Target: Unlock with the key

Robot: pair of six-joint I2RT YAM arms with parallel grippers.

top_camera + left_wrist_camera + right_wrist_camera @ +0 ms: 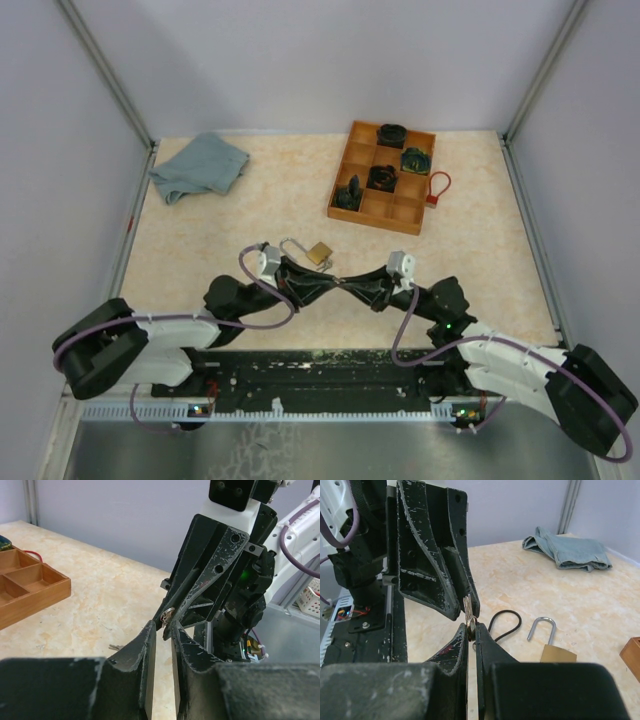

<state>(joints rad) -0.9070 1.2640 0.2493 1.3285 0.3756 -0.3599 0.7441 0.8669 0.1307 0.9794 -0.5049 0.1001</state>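
Note:
My two grippers meet tip to tip at the middle of the table. My right gripper (350,283) (471,628) is shut on a key ring with keys (469,611) that stick out past its tips. My left gripper (330,279) (163,628) has its jaws a narrow gap apart, and the key ring (168,615) sits right at its tips. I cannot tell whether the left fingers touch the keys. The brass padlock (318,253) (558,653) lies on the table just beyond the grippers, and its steel shackle (542,626) looks open.
A wooden compartment tray (341,207) (35,596) with small dark parts stands at the back right, with a red loop (438,187) beside it. A folded blue-grey cloth (202,165) (568,551) lies at the back left. A black cord loop (505,625) lies near the padlock.

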